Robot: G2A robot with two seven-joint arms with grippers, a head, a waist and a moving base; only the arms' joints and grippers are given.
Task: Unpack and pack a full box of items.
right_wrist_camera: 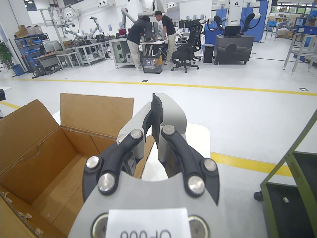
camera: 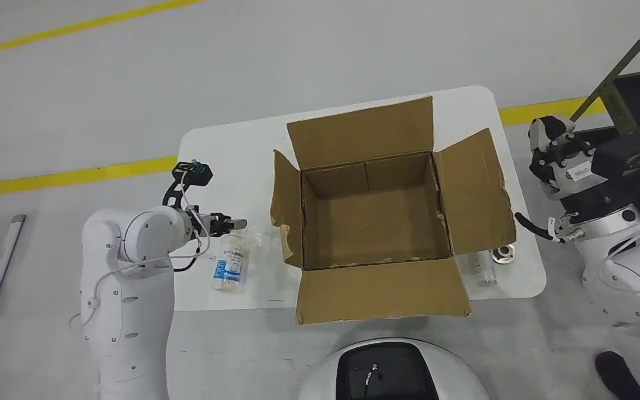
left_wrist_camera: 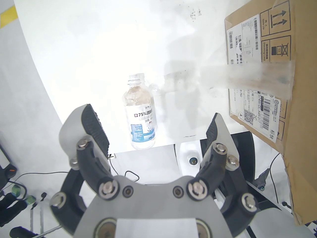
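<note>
Cardboard box (camera: 372,215) stands open on the table (camera: 225,150), all four flaps folded outward. Clear labelled bottle (left_wrist_camera: 140,122) lies on its side near the box, on the robot's left. Left gripper (left_wrist_camera: 152,115) is spread wide above the bottle, holding nothing. Right gripper (right_wrist_camera: 155,110) has its pads pressed together, empty, beside the box's right flap.

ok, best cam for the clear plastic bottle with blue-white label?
Left wrist view: the bottle lies large, label and cap plain. Top view has it small, left of the brown cardboard box. Right wrist view faces away.
</note>
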